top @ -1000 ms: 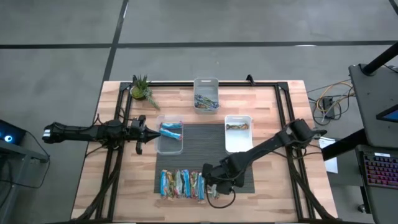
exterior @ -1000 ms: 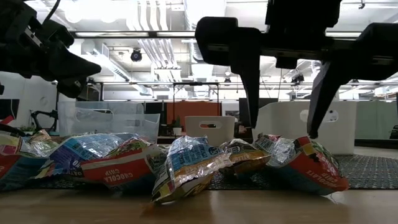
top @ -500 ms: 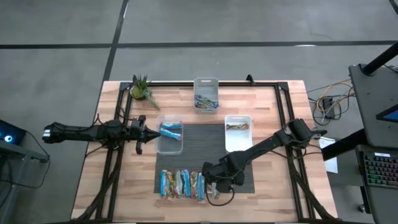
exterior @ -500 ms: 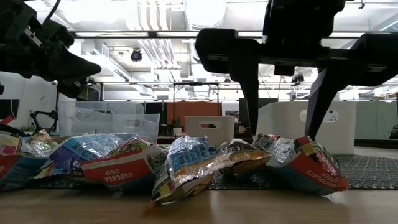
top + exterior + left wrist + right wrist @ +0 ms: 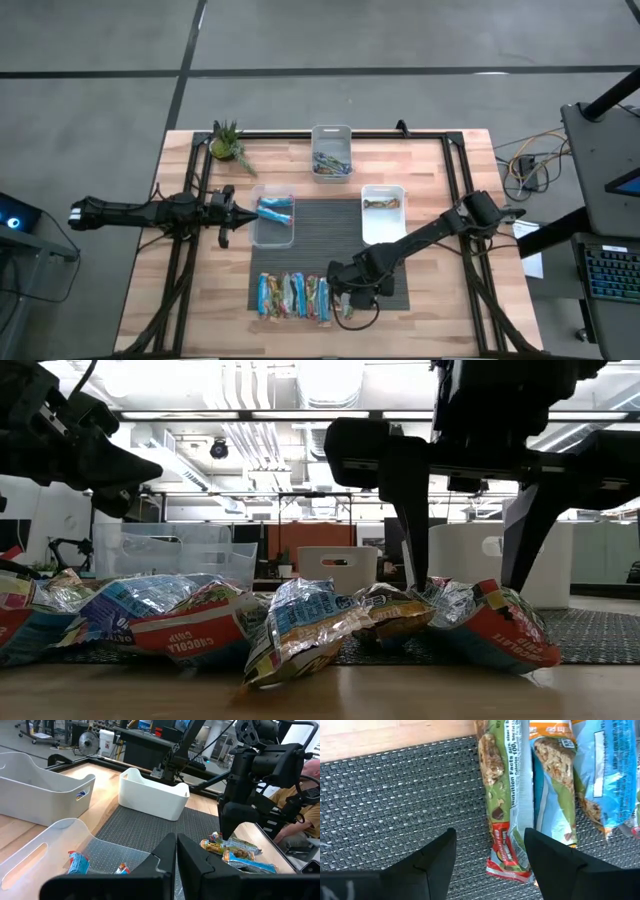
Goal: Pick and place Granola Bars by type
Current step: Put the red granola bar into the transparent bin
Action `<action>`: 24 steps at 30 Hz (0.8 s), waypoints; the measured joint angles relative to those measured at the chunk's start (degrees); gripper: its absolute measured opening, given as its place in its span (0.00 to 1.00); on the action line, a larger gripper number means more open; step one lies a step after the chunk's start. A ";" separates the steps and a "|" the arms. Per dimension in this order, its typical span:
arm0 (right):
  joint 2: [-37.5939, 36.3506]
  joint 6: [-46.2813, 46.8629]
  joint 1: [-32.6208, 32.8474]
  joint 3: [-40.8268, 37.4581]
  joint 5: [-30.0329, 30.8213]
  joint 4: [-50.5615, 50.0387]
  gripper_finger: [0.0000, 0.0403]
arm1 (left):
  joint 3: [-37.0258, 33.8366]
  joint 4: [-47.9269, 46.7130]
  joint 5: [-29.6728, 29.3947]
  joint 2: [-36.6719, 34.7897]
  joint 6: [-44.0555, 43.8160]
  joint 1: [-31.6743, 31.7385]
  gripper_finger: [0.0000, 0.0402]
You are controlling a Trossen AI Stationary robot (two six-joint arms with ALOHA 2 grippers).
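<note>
A row of granola bars [image 5: 293,296] lies side by side on the near part of the table, overlapping the dark mat's [image 5: 330,215] near edge. My right gripper [image 5: 340,298] hangs open over the row's right end, pointing down. In its wrist view the fingers stand on either side of the red end of a green bar [image 5: 506,851], close above it; an orange bar [image 5: 552,780] and a blue bar [image 5: 605,770] lie beside it. In the low view the gripper [image 5: 468,575] straddles the rightmost bar [image 5: 495,622]. My left gripper [image 5: 228,210] waits shut at the left, beside the clear bin [image 5: 274,232].
The clear bin holds blue bars [image 5: 276,210]. A white bin [image 5: 382,225] on the mat's right holds one brownish bar [image 5: 381,203]. A grey bin [image 5: 331,133] at the far edge holds several bars. A small plant [image 5: 228,145] stands at the far left.
My right gripper has sunk a little toward the right end of the bar row, staying open. The bars have not moved.
</note>
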 joint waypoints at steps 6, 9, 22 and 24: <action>0.00 -0.22 0.00 -0.82 0.02 1.51 0.56 | 0.00 0.00 0.00 0.00 0.00 0.00 0.00; 0.00 -0.28 0.00 -0.82 0.03 2.36 0.56 | -0.01 0.00 0.00 0.01 0.00 0.01 0.00; 0.31 -1.48 -0.17 -0.99 0.09 3.78 0.56 | 0.01 -0.01 0.00 -0.01 0.02 0.01 0.00; 0.38 -1.48 -0.38 -1.02 0.09 3.77 0.56 | 0.01 0.00 0.02 0.00 0.00 0.01 0.00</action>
